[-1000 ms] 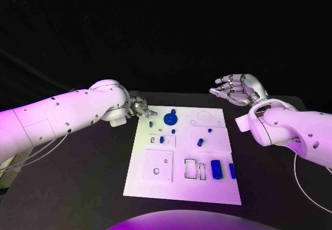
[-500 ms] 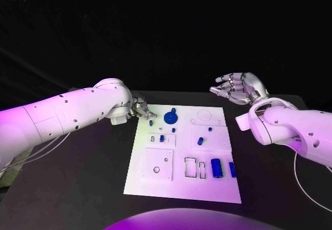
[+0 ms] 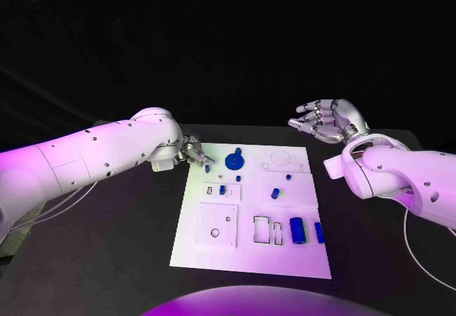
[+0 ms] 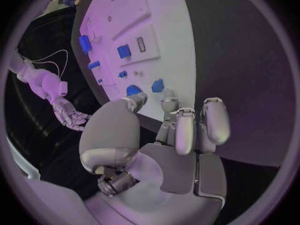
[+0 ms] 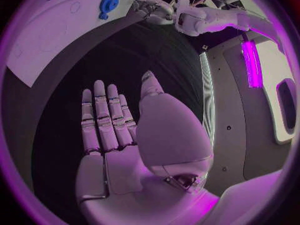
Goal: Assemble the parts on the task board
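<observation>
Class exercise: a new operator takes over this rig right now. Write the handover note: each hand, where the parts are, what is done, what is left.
Left hand: at the board's far left corner, fingers curled near a small blue part; whether it touches or holds anything cannot be told.
Right hand: raised beyond the board's far right corner, fingers apart, holding nothing.
Parts: blue round piece at the far edge; small pieces mid-board; two cylinders lying near the right edge.
Done: cannot tell which pieces are seated.
Left: the cylinders lie loose beside open rectangular slots; several recesses look unfilled.
</observation>
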Robot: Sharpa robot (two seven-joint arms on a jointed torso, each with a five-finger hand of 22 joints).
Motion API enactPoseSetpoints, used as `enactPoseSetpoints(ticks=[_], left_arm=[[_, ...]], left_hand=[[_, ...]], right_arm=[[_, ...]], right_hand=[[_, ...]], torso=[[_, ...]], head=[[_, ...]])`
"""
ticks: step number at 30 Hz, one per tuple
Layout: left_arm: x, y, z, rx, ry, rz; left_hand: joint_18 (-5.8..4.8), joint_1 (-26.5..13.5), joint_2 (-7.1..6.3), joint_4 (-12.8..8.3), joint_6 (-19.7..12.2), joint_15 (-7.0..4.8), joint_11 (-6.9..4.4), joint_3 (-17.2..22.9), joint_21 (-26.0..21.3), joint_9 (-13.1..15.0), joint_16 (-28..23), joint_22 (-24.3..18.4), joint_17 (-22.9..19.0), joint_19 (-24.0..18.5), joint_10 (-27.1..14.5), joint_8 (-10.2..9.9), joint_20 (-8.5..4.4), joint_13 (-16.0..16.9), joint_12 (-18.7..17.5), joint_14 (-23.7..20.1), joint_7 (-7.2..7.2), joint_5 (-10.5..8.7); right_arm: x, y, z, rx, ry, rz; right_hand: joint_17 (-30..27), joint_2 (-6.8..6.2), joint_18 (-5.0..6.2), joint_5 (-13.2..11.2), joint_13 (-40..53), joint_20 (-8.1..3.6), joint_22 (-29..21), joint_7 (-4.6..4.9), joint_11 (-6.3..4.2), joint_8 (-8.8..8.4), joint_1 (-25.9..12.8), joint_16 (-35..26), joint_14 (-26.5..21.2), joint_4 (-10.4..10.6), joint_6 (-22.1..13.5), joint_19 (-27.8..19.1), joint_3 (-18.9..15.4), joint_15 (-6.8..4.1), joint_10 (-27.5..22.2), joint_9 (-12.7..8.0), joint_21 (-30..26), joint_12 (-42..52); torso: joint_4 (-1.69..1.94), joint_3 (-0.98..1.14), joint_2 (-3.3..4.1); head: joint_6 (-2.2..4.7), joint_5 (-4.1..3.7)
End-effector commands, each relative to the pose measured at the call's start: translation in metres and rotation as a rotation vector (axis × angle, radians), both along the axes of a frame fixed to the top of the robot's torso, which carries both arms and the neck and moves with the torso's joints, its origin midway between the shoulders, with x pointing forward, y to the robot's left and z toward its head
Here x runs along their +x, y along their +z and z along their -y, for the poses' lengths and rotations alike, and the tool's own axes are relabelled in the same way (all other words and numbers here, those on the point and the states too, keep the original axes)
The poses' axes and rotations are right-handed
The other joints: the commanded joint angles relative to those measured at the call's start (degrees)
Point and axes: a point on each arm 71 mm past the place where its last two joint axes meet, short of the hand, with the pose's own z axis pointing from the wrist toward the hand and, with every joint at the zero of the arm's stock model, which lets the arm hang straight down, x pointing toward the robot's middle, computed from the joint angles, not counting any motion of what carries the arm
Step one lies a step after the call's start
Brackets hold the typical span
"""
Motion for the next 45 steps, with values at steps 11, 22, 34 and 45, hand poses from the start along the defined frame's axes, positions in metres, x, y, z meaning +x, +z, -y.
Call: enactPoseSetpoints(ticks=[11,22,34,45], left_arm=[[-0.0015,-0.0020,0.0044,-0.009,-0.013,-0.032],[-0.0018,-0.0027,0.0053,-0.011,-0.014,-0.036],[-0.0013,-0.0038,0.0055,-0.007,-0.014,-0.038],[-0.0008,-0.0050,0.0065,-0.006,-0.014,-0.042]], left_hand=[[-0.29,1.8,0.72,-0.2,1.0,0.19,-0.20,-0.4,-0.2,-0.2,-0.3,0.1,6.2,0.0,-0.2,0.1,0.13,0.1,0.1,3.1,0.03,-0.09],[-0.28,5.8,1.86,-0.5,2.1,-0.15,-0.63,-0.2,-0.2,0.0,-0.3,0.2,6.3,0.0,-0.2,1.3,-0.04,0.3,0.4,3.1,-0.49,-0.08],[-0.29,7.0,2.20,-0.6,2.1,-0.28,-0.79,0.0,-0.1,0.1,-0.2,0.3,6.3,0.0,-0.1,1.6,-0.15,0.4,0.5,3.1,-0.64,-0.09],[-0.30,7.2,2.26,-0.6,2.1,-0.31,-0.81,0.0,-0.1,0.2,-0.2,0.3,6.4,0.0,0.0,1.7,-0.17,0.6,0.6,3.1,-0.67,-0.10]], right_arm=[[-0.0001,0.0000,-0.0025,-0.001,0.018,0.004],[0.0001,-0.0001,-0.0028,-0.001,0.018,0.004],[0.0000,-0.0001,-0.0029,-0.001,0.019,0.002],[0.0000,-0.0002,-0.0032,-0.001,0.020,0.001]], right_hand=[[-0.1,-0.03,0.72,0.0,-0.1,0.05,-0.2,3.37,0.36,0.20,-0.5,-0.3,0.0,0.0,0.5,-0.7,0.5,0.41,0.0,-0.1,-0.4,-0.3],[-0.1,-0.01,0.73,0.0,-0.1,0.08,-0.3,3.37,0.36,0.22,-0.6,-0.3,0.0,0.0,0.5,-0.9,0.5,0.41,0.0,-0.2,-0.4,-0.3],[-0.2,0.02,0.73,0.0,-0.1,0.09,-0.4,3.37,0.36,0.22,-0.6,-0.3,0.0,0.0,0.5,-1.0,0.5,0.41,0.0,-0.2,-0.4,-0.3],[-0.2,0.07,0.74,0.0,-0.1,0.12,-0.5,3.36,0.35,0.25,-0.6,-0.3,0.1,0.0,0.5,-1.2,0.6,0.42,0.1,-0.2,-0.4,-0.3]], torso=[[0.07,0.01,-0.06],[-0.02,0.03,-0.05],[0.01,0.04,-0.02],[-0.01,0.02,-0.04]], head=[[-0.26,0.04],[-0.38,0.16],[-0.54,0.11],[-0.63,0.12]])
